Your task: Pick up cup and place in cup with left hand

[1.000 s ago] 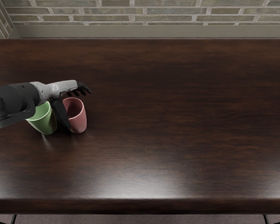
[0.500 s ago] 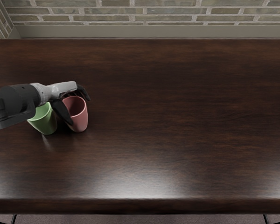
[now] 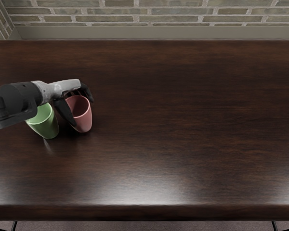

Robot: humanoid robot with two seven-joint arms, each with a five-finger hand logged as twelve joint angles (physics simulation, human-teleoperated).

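Pink cup (image 3: 84, 123): gripped by left hand (image 3: 67, 88), thumb (image 3: 64, 112) along its wall at nine o'clock, other fingers over the far rim, tips partly hidden. Base clearance from table (image 3: 183, 130): cannot tell. Green cup (image 3: 48, 126) upright just beside, toward nine o'clock; part of its rim covered by the arm, itself cut off at the picture's left edge. Brick wall (image 3: 173, 11) at twelve, top cropped.

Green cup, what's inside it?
Inside the green cup, only bare green wall shows. The left arm covers part of its opening, so whatever sits deeper can't be seen.
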